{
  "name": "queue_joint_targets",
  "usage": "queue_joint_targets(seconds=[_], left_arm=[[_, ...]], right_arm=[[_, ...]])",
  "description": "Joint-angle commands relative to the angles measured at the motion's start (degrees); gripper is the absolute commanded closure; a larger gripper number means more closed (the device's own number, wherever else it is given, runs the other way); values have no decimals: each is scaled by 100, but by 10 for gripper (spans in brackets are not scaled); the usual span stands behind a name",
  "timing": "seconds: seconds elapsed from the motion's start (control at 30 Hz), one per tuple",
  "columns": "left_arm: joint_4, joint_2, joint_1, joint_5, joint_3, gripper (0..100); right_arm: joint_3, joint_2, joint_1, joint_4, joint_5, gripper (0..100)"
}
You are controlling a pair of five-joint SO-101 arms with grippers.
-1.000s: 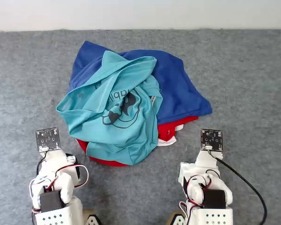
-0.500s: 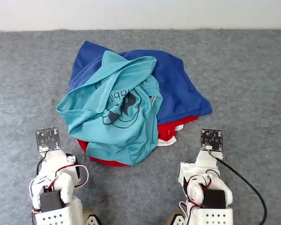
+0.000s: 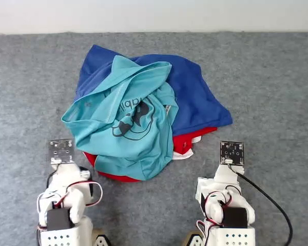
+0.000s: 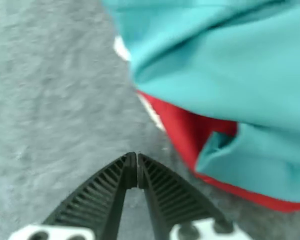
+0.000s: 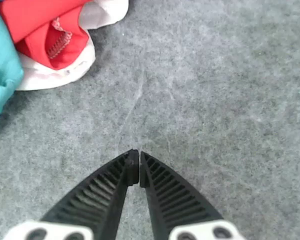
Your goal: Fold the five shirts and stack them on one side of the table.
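Item: left hand (image 4: 136, 172), clenched, ribbed fingers meeting at the tips with nothing between them. It is poised over bare grey tabletop (image 3: 277, 87), just beside the edge of the heap of shirts (image 3: 143, 113) that lies nearest the arms. Item: right hand (image 5: 135, 167), likewise clenched and empty, over bare tabletop farther along that same edge of the heap, apart from the cloth. Heap of shirts: unfolded and crumpled together toward the middle of the tabletop. Contents, top down: teal shirt (image 3: 126, 128) with a dark print, draped over the heap's top and near side; blue shirt (image 3: 197, 97) beneath it, spreading to the heap's far side; red shirt (image 4: 182, 127) under both, its hem showing along the near edge closest to the left hand; white shirt (image 5: 107, 11), a small fold poking out beside the red, closest to the right hand. A fifth shirt cannot be made out. Condition: none folded, none stacked; task judged to be at its start. Hazards: both hands must open before any grasp. Layers overlap closely at the near edge, so a pinch there may catch teal and red together and drag the whole heap. A low approach may snag the fuzzy tabletop covering. Pulling red or white out from beneath would likely tumble and tangle what lies above.
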Motion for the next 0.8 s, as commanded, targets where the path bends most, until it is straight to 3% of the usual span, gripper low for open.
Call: queue_joint_targets(seconds=[0.0, 0.2, 0.33, 0.57, 0.67, 0.77], left_arm=[[-35, -35, 308, -457, -330, 985], [-1152, -35, 35, -3613, -945, 985], [-1530, 9, 44, -3719, -1525, 985], [-360, 158, 466, -3815, -2791, 984], [132, 835, 941, -3859, -3257, 984], [97, 1934, 1046, -3859, -3811, 984]], right_arm=[[79, -22, -4, 13, -35, 983], [79, -22, -4, 13, -35, 983], [79, -22, -4, 13, -35, 983], [79, -22, -4, 13, -35, 983], [79, -22, -4, 13, -35, 983], [79, -22, -4, 13, -35, 983]])
